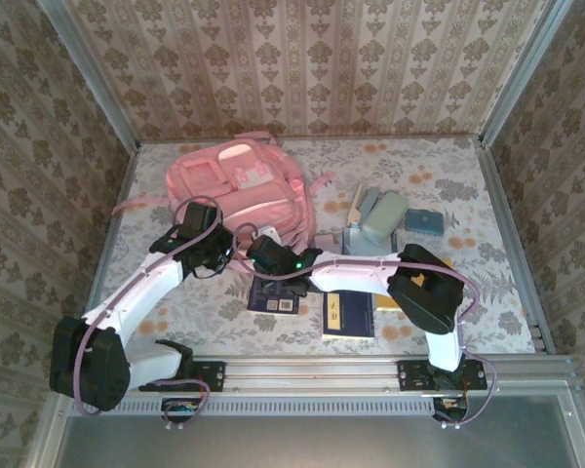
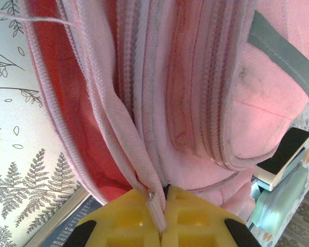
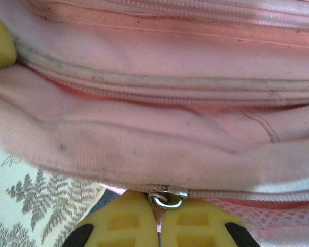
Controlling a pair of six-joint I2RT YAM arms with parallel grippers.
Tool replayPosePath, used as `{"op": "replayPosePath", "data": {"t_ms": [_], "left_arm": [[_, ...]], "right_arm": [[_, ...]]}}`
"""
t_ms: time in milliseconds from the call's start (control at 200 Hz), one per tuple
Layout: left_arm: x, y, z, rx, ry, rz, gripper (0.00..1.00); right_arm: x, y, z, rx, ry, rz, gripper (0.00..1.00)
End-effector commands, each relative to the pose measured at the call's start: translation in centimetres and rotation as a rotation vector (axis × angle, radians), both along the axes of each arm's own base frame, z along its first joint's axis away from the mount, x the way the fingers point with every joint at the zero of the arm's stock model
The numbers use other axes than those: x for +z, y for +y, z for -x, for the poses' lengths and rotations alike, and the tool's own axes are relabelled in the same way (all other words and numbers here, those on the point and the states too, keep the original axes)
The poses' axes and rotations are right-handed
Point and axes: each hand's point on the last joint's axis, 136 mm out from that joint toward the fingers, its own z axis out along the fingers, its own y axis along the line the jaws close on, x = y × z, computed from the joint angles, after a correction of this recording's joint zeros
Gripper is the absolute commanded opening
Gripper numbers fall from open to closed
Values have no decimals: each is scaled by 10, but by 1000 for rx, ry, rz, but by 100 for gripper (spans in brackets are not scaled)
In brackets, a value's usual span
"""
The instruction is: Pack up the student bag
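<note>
The student bag, a big pink backpack, lies at the back left of the table. My left gripper sits at the bag's near edge. In the left wrist view its yellow jaws are shut on a pink fabric strip beside the bag's open zip, with red lining showing inside. My right gripper reaches in from the right, close to the left one. In the right wrist view it is shut on the zipper pull below a metal ring on the bag's lower seam.
A dark blue book and a blue book lie near the front edge. Pale green cases and a teal item sit right of the bag. Patterned walls enclose the table on three sides.
</note>
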Motion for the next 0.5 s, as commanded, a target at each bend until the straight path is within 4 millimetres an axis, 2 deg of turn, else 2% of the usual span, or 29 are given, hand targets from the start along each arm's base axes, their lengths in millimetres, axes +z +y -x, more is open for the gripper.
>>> {"op": "replayPosePath", "data": {"t_ms": [0,205,495], "left_arm": [[16,12,-10,15,-63,-32,0],[20,28,-12,25,-74,-46,0],[25,48,-10,25,-96,-73,0]], "right_arm": [[13,-20,2,10,14,-3,0],[10,-35,3,60,88,-50,0],[-1,-45,3,117,194,-82,0]]}}
